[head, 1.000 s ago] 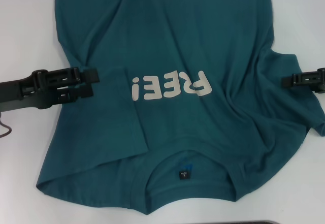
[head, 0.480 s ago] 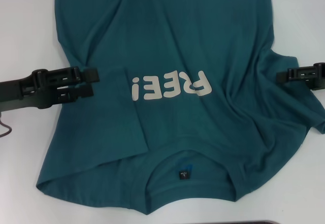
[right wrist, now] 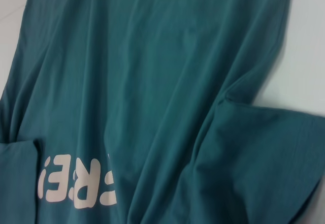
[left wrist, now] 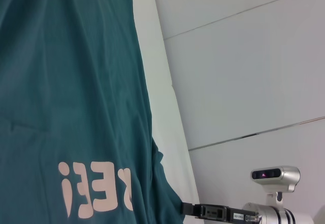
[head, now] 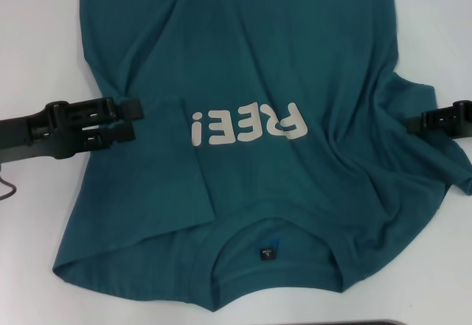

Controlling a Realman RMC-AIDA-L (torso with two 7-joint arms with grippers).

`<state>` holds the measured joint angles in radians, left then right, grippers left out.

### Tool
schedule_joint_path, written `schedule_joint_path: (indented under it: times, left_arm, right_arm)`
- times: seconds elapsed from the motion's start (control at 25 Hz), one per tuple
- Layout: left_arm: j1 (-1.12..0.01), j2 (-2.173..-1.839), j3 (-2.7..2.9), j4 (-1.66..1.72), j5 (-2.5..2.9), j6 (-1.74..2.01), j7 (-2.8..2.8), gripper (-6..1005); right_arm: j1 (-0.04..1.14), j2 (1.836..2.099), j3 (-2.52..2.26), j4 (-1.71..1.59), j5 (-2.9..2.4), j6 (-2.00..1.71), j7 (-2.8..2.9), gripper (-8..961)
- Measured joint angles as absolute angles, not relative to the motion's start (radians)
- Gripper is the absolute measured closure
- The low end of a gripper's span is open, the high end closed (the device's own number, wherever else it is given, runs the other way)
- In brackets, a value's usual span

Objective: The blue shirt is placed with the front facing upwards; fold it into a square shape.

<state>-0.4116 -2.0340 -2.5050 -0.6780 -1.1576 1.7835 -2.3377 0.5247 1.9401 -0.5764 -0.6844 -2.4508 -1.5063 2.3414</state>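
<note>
Head view: blue shirt [head: 295, 60] flat on table [head: 37, 45], left sleeve folded in; left gripper [head: 133, 119] at that fold, right gripper [head: 417, 122] over the right sleeve — grips unreadable. Wrist views: soft, limp cloth — likely best pinched at sleeve and hem edges.

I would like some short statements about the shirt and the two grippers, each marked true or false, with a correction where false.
1. The blue shirt lies with its printed letters facing up. True.
2. The collar label is white. False: it is black.
3. The left gripper is at the folded-in sleeve. True.
4. The right gripper is over the collar. False: it is at the shirt's right edge, beside the other sleeve.
5. The shirt is already folded into a square. False: only one sleeve is folded in.
</note>
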Motion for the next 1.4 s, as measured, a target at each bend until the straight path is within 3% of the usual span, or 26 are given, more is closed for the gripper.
schedule_joint_path:
  times: [0.72,0.92,1.4]
  left_arm:
    - [-0.416,-2.032,-2.505,-0.666,-1.155,1.782,-2.339,221]
    - [-0.412,-2.03,-2.505,-0.666,-1.155,1.782,-2.339,221]
    - [-0.407,-2.028,-2.505,-0.663,-1.155,1.785,-2.34,221]
  right_arm:
    - [0.51,1.925,-0.556,-0.701,-2.448,-1.529,2.349,828]
    - [0.478,1.924,-0.535,-0.805,-2.449,-1.577,2.373,940]
    - [0.463,1.888,-0.445,-0.9,-2.449,-1.612,2.4,940]
